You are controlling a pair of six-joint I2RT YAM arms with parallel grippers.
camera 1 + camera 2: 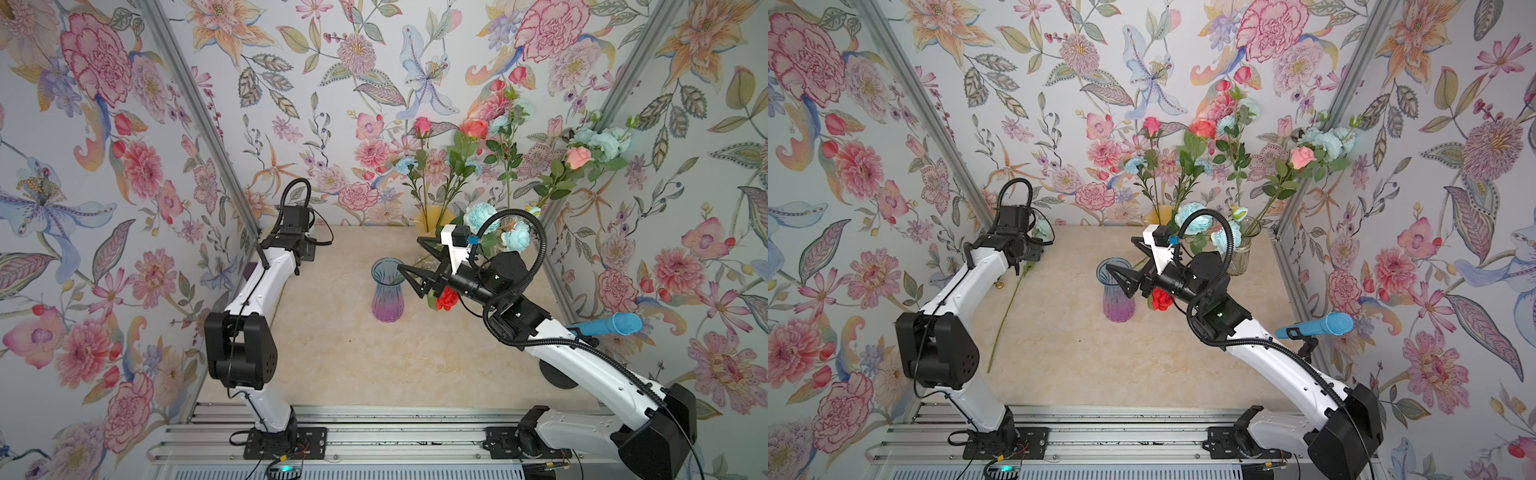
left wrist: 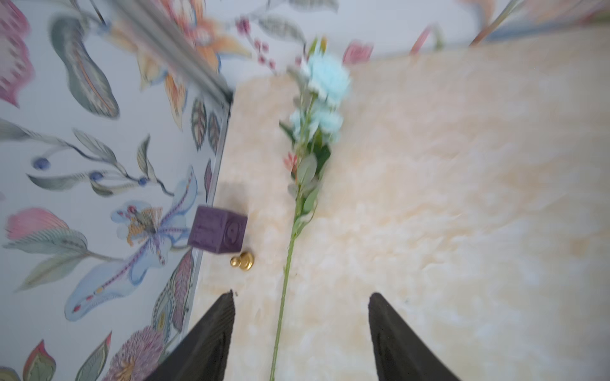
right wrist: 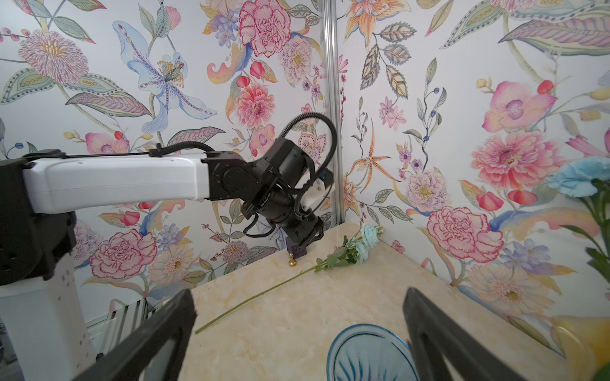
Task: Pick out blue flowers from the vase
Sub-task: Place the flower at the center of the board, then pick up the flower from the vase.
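Both jaw pairs stand released. My left gripper (image 2: 301, 293) spreads above the blue flower spray (image 2: 330, 82), flat along the table (image 2: 462, 198) edge, well apart from the tinted vase (image 1: 388, 299). My right gripper (image 3: 298, 291) gapes at that vase's rim; bare table lies between.

Your right gripper (image 3: 298, 292) holds its black fingers spread over a blue glass vase (image 3: 366, 356); beyond, a pale blue, long-stemmed flower spray (image 3: 358, 247) lies on the cream marble tabletop (image 3: 297, 330) near the left gripper (image 3: 310, 236).
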